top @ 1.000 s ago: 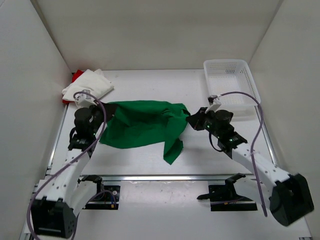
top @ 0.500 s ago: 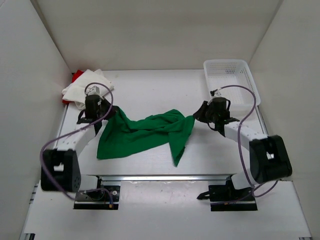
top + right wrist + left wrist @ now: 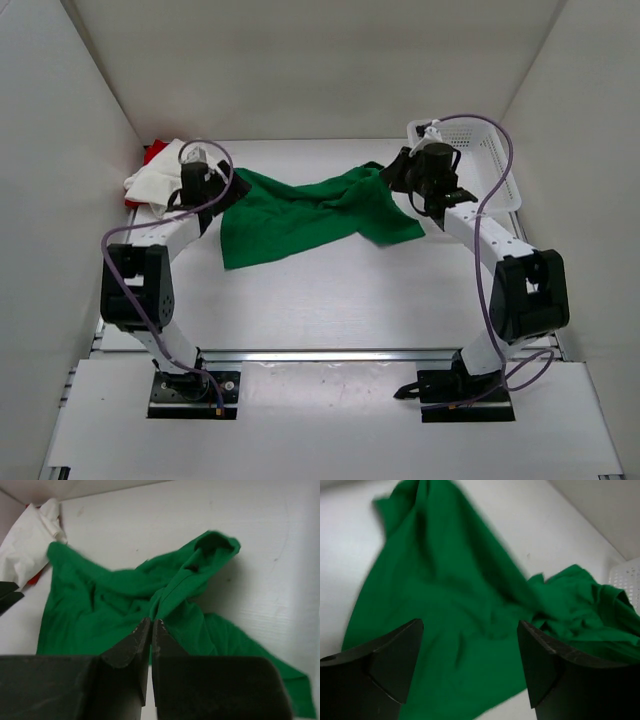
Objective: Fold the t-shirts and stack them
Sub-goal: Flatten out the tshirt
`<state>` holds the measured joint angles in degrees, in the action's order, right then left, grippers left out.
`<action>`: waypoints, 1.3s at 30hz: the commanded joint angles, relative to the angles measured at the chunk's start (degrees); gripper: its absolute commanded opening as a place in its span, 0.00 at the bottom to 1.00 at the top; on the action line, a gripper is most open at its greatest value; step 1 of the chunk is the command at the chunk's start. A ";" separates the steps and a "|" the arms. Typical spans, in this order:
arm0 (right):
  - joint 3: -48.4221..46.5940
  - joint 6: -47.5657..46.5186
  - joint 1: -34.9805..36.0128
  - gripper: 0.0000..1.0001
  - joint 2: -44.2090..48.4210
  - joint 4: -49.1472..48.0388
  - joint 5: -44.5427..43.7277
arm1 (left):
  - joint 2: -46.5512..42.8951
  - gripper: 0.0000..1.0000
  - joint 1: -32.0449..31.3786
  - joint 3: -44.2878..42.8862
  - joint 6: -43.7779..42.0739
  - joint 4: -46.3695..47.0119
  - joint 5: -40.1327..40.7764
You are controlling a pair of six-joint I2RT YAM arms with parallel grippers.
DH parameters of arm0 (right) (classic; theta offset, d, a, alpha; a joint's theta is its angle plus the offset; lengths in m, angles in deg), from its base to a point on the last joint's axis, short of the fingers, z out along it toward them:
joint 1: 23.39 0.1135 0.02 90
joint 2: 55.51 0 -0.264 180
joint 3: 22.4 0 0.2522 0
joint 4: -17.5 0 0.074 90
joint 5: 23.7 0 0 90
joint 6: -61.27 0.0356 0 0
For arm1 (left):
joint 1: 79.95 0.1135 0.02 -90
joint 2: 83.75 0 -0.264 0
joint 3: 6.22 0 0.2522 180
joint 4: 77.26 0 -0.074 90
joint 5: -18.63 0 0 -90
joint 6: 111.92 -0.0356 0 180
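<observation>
The green t-shirt (image 3: 290, 215) lies crumpled across the far middle of the table. My right gripper (image 3: 393, 172) is shut on a raised fold at its right end; in the right wrist view the fingertips pinch that green fold (image 3: 167, 597). My left gripper (image 3: 222, 195) hovers open over the shirt's left end. The left wrist view shows green cloth (image 3: 445, 605) below the left gripper (image 3: 470, 624), with nothing between the jaws. The off-white t-shirt (image 3: 160, 178) lies bunched at the far left corner on top of the red t-shirt (image 3: 150, 152), of which only an edge shows.
A white mesh basket (image 3: 500, 170) stands at the far right corner, just behind the right arm. Side walls close in the table on the left and right. The off-white shirt (image 3: 27, 540) also shows at the upper left of the right wrist view.
Both arms have swung away from the near edge, dragging the green shirt toward the back of the table. The left gripper has opened and let go of the shirt's left end.
</observation>
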<state>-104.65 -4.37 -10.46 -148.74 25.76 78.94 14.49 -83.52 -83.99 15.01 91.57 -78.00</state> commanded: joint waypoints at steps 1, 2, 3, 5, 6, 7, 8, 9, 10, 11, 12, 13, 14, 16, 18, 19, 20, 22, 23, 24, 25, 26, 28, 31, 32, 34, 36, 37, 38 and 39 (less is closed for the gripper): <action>4.57 -0.28 3.06 0.00 6.64 0.40 -0.69 | -8.92 0.89 1.46 10.71 3.23 4.60 -0.92; 5.38 -0.63 3.50 0.00 7.35 0.31 -0.78 | -11.90 0.96 1.81 12.14 3.59 5.31 -1.10; 6.17 -0.89 3.68 0.00 8.23 0.83 -1.30 | -14.80 0.98 2.08 15.02 3.33 4.62 -0.40; 6.18 -0.72 3.16 0.00 8.42 0.84 -1.40 | -19.28 0.97 2.17 19.69 2.89 4.79 -0.31; 6.70 -0.46 2.20 0.01 8.50 0.58 -0.44 | -22.27 0.93 1.91 23.19 3.06 4.97 -0.48; 6.70 -0.19 1.23 0.00 8.24 0.14 -0.86 | -25.00 0.80 1.38 26.71 2.98 4.53 0.21; 6.35 -0.36 0.87 0.00 8.07 -0.56 -0.87 | -26.15 0.58 1.55 28.66 3.06 4.88 0.22; 5.65 -0.28 0.35 0.00 7.19 -0.39 -0.87 | -28.34 0.48 1.47 32.07 3.41 4.97 0.48; 4.69 -0.02 -0.53 0.00 5.53 -0.57 -0.17 | -29.84 0.39 1.90 34.89 3.59 4.97 0.92; 3.03 -0.19 -1.32 0.00 3.43 -0.13 0.36 | -30.29 0.35 2.43 36.83 3.68 4.97 1.01; 2.31 -0.28 -1.41 0.00 2.62 0.48 1.32 | -29.86 0.34 2.08 37.55 3.85 4.62 1.88; 0.91 0.07 -2.46 0.00 0.61 0.40 1.50 | -29.07 0.35 2.69 38.51 4.03 4.88 1.45; -0.40 -0.19 -3.17 0.00 -0.28 0.31 1.42 | -28.63 0.36 3.13 38.87 4.55 5.58 0.66; -2.69 0.59 -4.65 0.00 -3.96 0.40 2.82 | -26.53 0.36 3.05 39.48 5.52 6.19 2.23; -5.42 1.04 -6.24 0.00 -6.52 1.01 3.87 | -24.94 0.39 2.70 39.84 6.05 6.90 3.12; -7.08 1.65 -6.68 0.00 -7.74 1.80 4.66 | -23.98 0.44 2.78 40.01 6.66 6.73 3.99; -7.88 1.39 -7.30 0.00 -8.80 1.98 4.93 | -23.62 0.45 3.04 40.19 7.01 7.51 4.08; -7.63 1.22 -7.48 0.00 -8.99 1.46 5.02 | -23.44 0.46 3.48 41.32 8.68 8.04 5.05; -7.97 1.22 -7.65 0.00 -9.16 1.28 5.28 | -23.79 0.47 3.57 42.12 9.12 8.31 6.01; -8.06 1.22 -7.22 0.00 -9.60 1.28 5.20 | -24.31 0.49 3.57 42.65 9.82 8.31 6.11; -7.72 1.22 -7.30 0.00 -9.34 1.10 5.37 | -25.45 0.55 3.57 43.69 10.27 8.57 6.54; -8.23 1.30 -7.39 0.00 -9.42 1.02 5.98 | -26.59 0.56 3.57 44.31 10.18 8.49 8.11; -7.98 1.65 -7.13 0.00 -9.34 0.66 6.25 | -27.83 0.59 3.40 44.93 11.15 8.04 8.65; -7.98 1.48 -6.95 0.00 -9.25 0.05 6.95 | -29.33 0.65 3.40 45.03 11.06 6.73 9.62; -7.89 1.74 -6.86 0.00 -9.60 -0.47 7.22 | -29.33 0.65 3.40 45.28 11.06 6.47 9.45; -7.45 2.44 -7.04 0.00 -9.25 -1.09 7.57 | -28.11 0.65 2.26 46.08 12.55 8.04 8.92; -7.36 2.01 -6.78 0.00 -8.81 -1.19 7.83 | -25.48 0.58 1.64 46.61 13.95 9.88 8.22; -7.36 2.09 -6.34 0.00 -8.98 -0.92 7.83 | -25.03 0.45 1.73 46.78 14.92 10.67 7.61; -7.01 2.18 -6.42 0.00 -8.46 -1.27 7.75 | -23.81 0.43 1.73 46.35 15.62 11.12 6.64; -7.01 2.53 -5.99 0.00 -8.55 -1.44 7.75 | -23.18 0.43 1.81 46.43 16.33 11.73 6.89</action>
<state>-110.48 -2.71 -17.25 -158.89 27.66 85.89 -10.58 -81.34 -38.31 28.89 101.82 -70.61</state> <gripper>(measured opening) 0.020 0.435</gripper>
